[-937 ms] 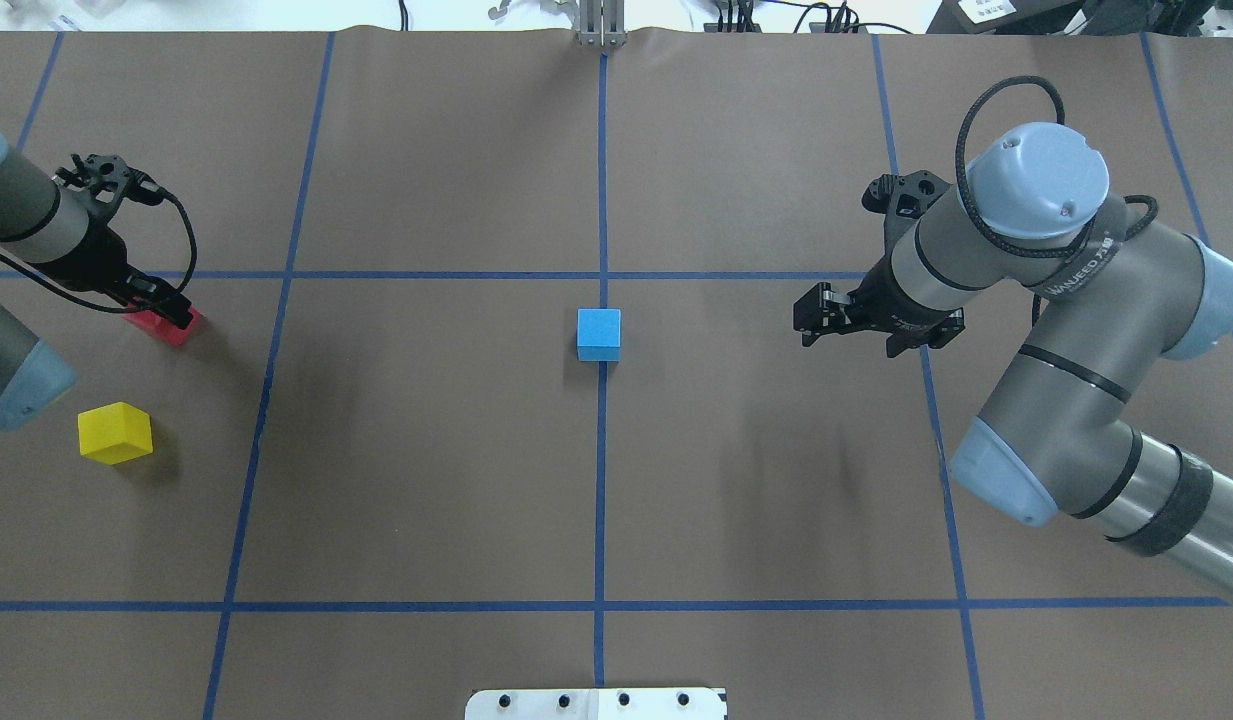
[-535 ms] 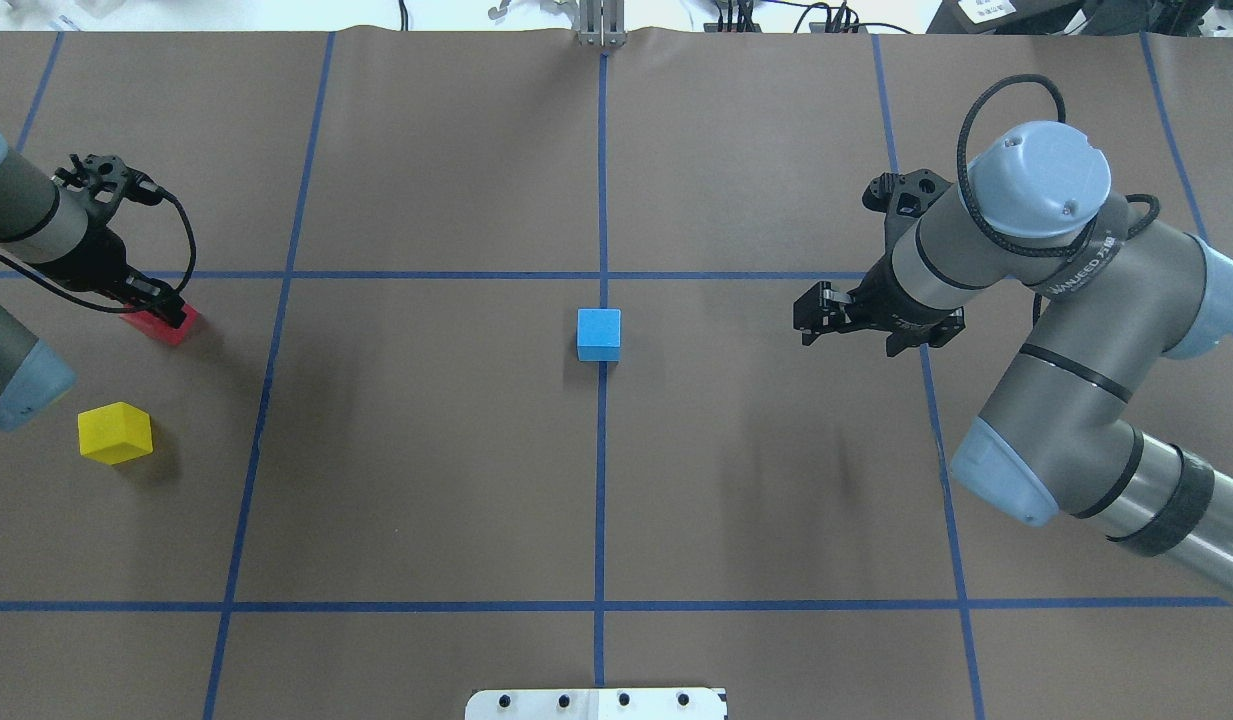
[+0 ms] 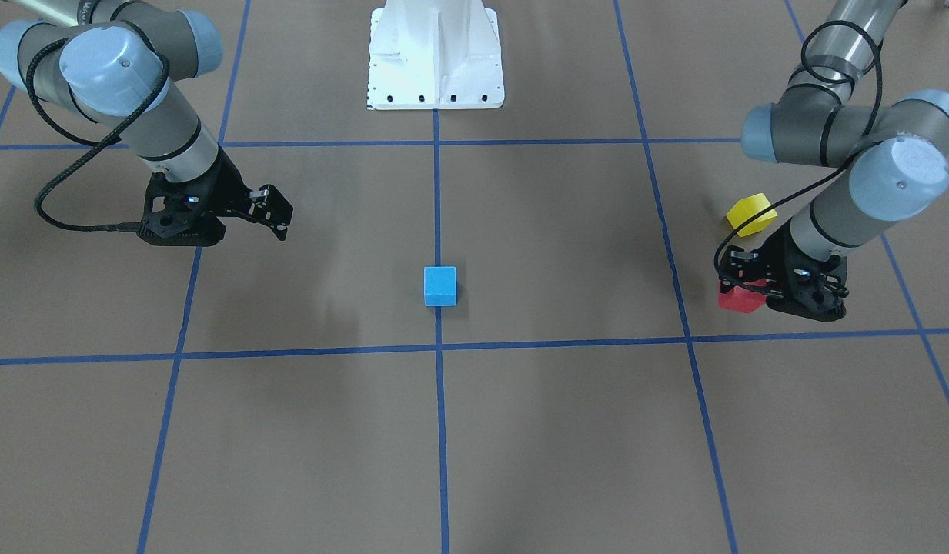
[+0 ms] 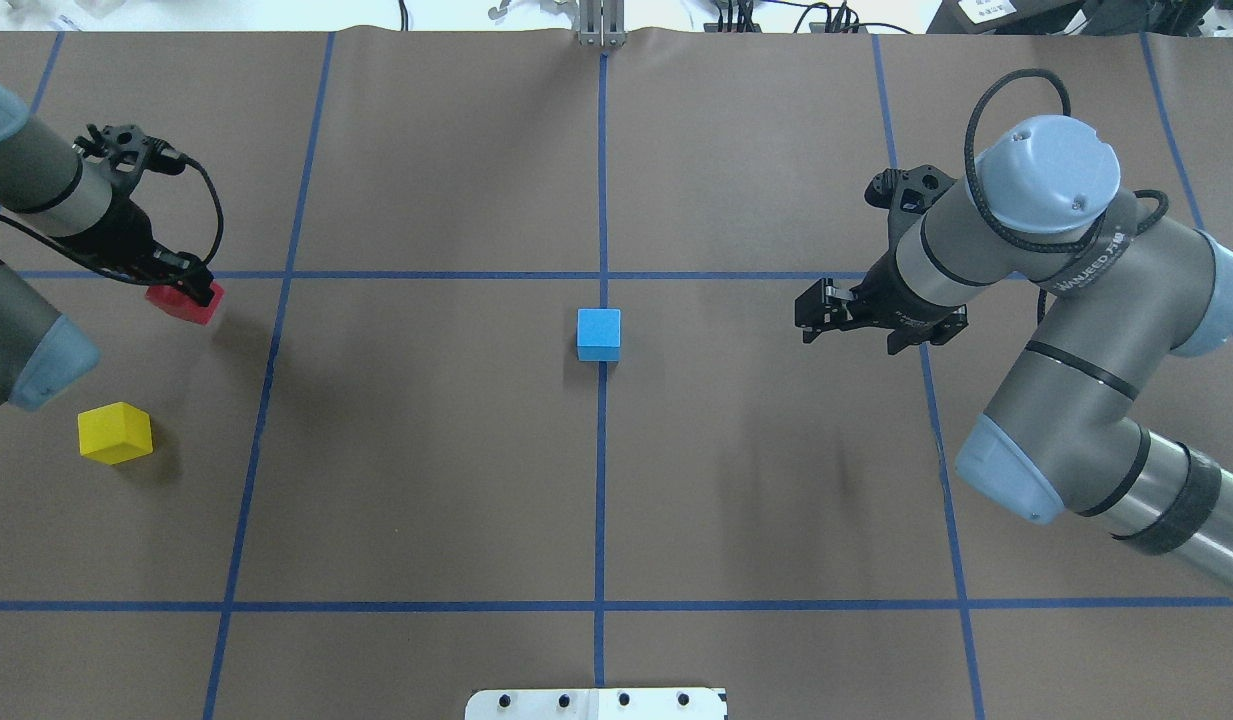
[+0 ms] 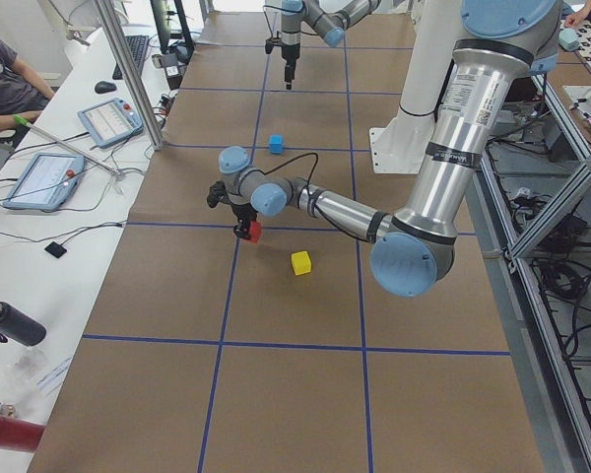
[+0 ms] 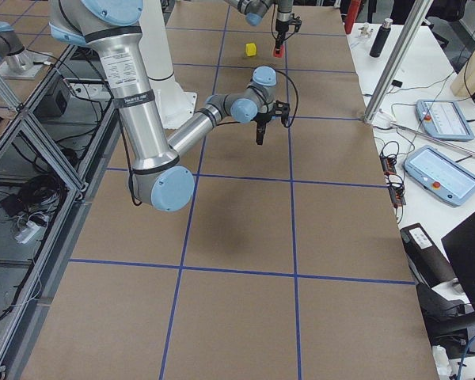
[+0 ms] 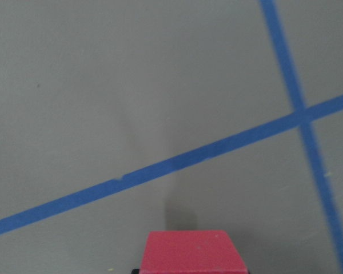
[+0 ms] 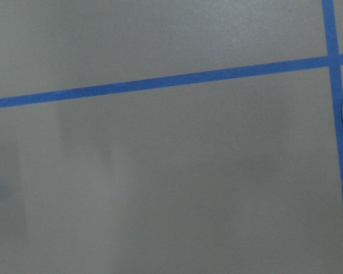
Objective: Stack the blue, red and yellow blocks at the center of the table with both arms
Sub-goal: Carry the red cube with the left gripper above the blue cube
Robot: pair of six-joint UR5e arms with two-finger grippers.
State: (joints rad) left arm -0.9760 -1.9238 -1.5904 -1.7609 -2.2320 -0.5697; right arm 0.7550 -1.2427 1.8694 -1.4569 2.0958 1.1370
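Left claw (image 4: pixel 188 285) clamped on the red block (image 4: pixel 181 305), which looks lifted just off the tabletop (image 4: pixel 426 480). Yellow block (image 4: pixel 115 433) sits near it, on the robot's side, untouched. Blue block (image 4: pixel 599 333) sits on the centre tape line, well apart, toward the robot's right of the left claw, so the carry goes that way. Right claw (image 4: pixel 806 318) is beyond the blue block, fingers apart, empty, and nearer to it than the left. Versus earlier: red block and left claw have risen and shifted slightly toward centre; right arm barely moved.
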